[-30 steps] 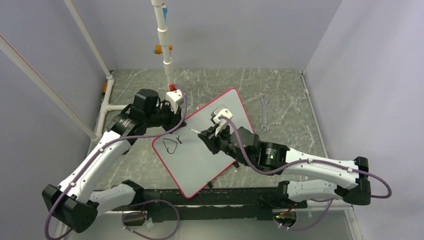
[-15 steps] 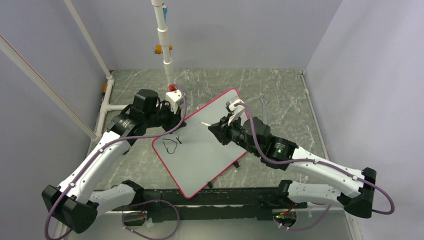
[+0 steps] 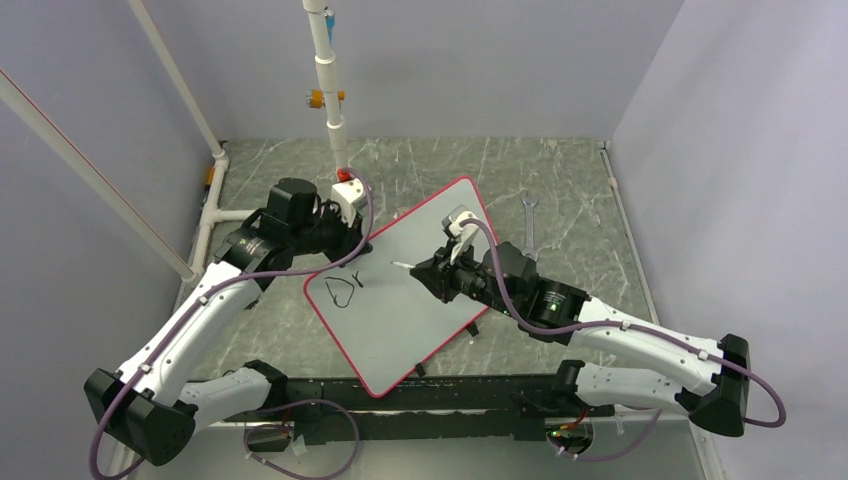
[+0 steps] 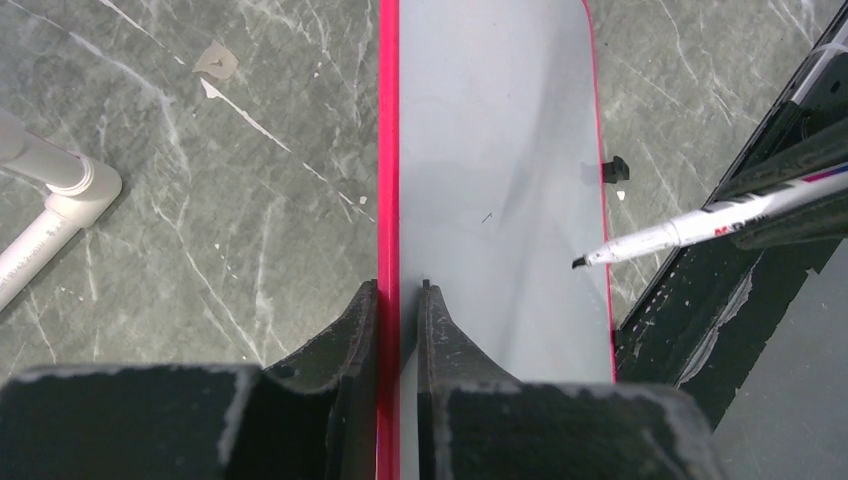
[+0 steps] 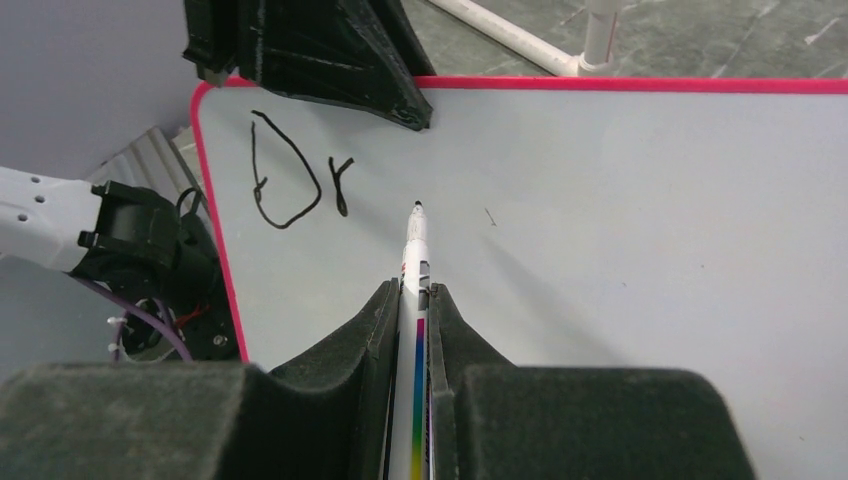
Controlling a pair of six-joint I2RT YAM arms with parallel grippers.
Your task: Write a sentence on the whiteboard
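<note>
The whiteboard (image 3: 400,320) lies skewed on the counter (image 3: 560,190), its long axis running from near left to far right. The left claw (image 4: 397,288) pinches its far-left edge, one finger on each side of the red rim. The right claw (image 5: 410,290) clamps a marker (image 5: 414,250) that points leftward, its tip just beside the sentence (image 5: 295,180), which is only "Dr".

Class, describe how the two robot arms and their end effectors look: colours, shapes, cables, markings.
Both the left arm and right arm have white links, black joints and a purple cable alongside. A green light glows on the right. The left end effector and right end effector each have two black tapered fingers.
</note>
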